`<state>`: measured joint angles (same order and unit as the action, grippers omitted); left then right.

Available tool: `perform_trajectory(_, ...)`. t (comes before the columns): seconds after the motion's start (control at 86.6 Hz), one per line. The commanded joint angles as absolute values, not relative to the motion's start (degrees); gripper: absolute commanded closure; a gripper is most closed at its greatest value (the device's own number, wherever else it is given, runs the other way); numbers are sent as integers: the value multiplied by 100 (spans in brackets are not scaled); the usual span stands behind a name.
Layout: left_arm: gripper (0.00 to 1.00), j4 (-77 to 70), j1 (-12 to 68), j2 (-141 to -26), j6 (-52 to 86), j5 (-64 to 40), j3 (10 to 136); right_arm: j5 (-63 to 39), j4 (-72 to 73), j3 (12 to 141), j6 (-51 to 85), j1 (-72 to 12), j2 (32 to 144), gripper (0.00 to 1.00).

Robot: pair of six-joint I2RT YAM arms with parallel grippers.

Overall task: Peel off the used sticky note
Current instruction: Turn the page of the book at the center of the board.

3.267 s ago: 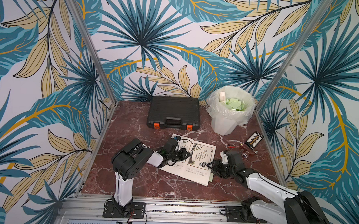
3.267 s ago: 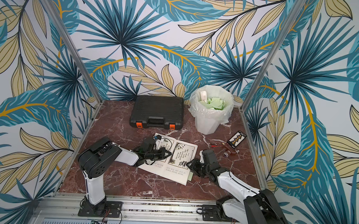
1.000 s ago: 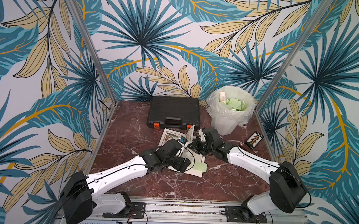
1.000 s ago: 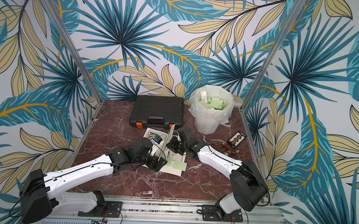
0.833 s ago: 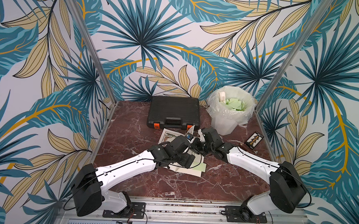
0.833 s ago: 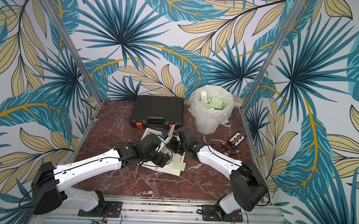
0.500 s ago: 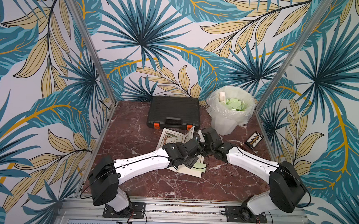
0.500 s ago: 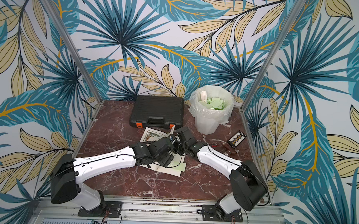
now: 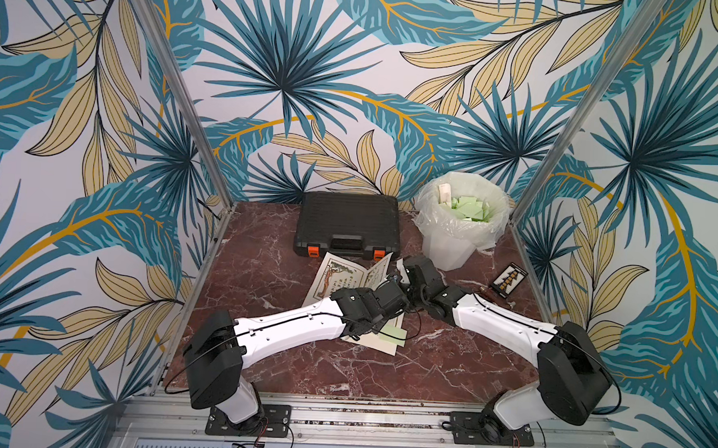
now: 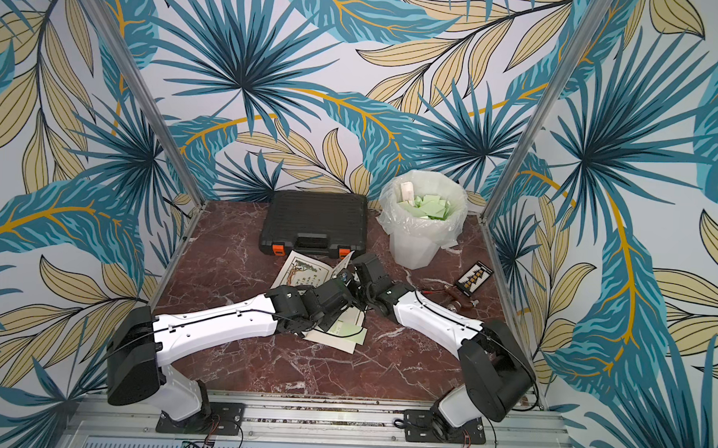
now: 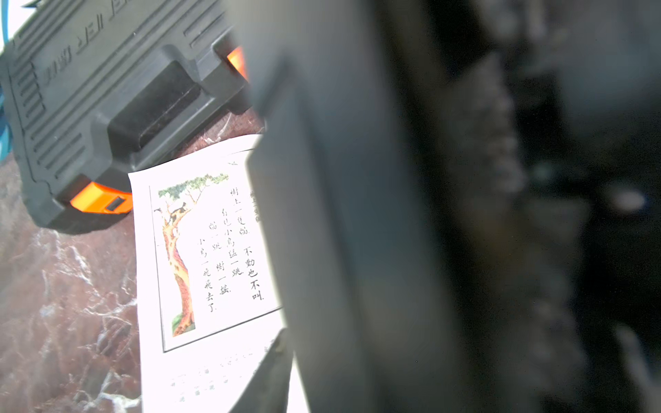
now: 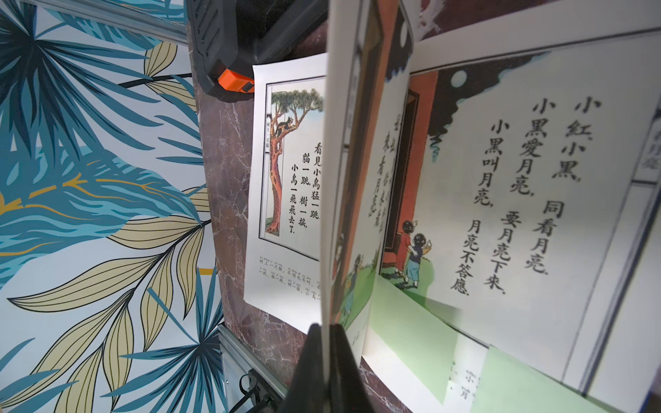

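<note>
Bases sit on the near rail, and from them both arms stretch low over the marble table (image 9: 263, 271) and meet at its middle. The left arm (image 9: 290, 334) runs nearly flat, forearm slanting toward the robot's right. Its wrist is bent over the near half of the open book (image 9: 338, 276). The left gripper (image 9: 391, 295) is buried between the two wrists in both top views. Its own camera is half filled by a blurred grey surface close up, so I cannot tell how its jaws stand.

The right arm (image 9: 503, 323) comes in from the opposite side, elbow raised, wrist turned toward the book's spine. The right gripper (image 12: 325, 336) is pressed together on the edge of a lifted page (image 12: 332, 161), which stands upright.

A green sticky note (image 12: 407, 321) is stuck to the lower part of the page behind it, and a second green note (image 12: 529, 382) lies just beside. In a top view, green paper (image 9: 392, 335) juts past the book's near edge.

Farther back lie the black tool case (image 9: 347, 222) and the lined bin (image 9: 431, 240), which has green notes inside.

Three seconds ago both arms were already reaching in over the table and the book lay flat. A second ago the left arm reached in from farther left. The right arm's pose matches that picture.
</note>
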<state>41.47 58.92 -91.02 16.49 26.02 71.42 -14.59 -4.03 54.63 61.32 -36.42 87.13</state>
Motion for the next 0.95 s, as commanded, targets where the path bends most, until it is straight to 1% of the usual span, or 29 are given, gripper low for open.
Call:
perform_trajectory(0.0, 72, 4344, 5862, -9196, 1702, 2724, 7178, -1598, -15, 5355, 6262, -3666, 8719, 91)
perform_trajectory(0.104, 84, 4247, 5858, -9192, 1746, 2649, 7098, -1640, 162, 5284, 6357, -3657, 8712, 87)
perform_trajectory(0.346, 100, 4107, 5856, -9313, 1799, 2529, 6985, -1817, 475, 5217, 6473, -3620, 8721, 80)
perform_trajectory(0.508, 100, 4072, 5854, -9371, 1873, 2577, 6969, -1919, 537, 5141, 6469, -3489, 8559, 75)
perform_trajectory(0.762, 100, 3903, 5724, -9076, 2259, 2665, 6717, -1986, 334, 4810, 6324, -2990, 7821, 68)
perform_trajectory(0.831, 100, 3747, 5593, -8884, 2415, 2468, 6561, -1988, 259, 4701, 6254, -2874, 7595, 66)
perform_trajectory(0.935, 100, 3317, 5253, -8541, 2713, 1870, 6165, -1943, 274, 4503, 6213, -2792, 7410, 65)
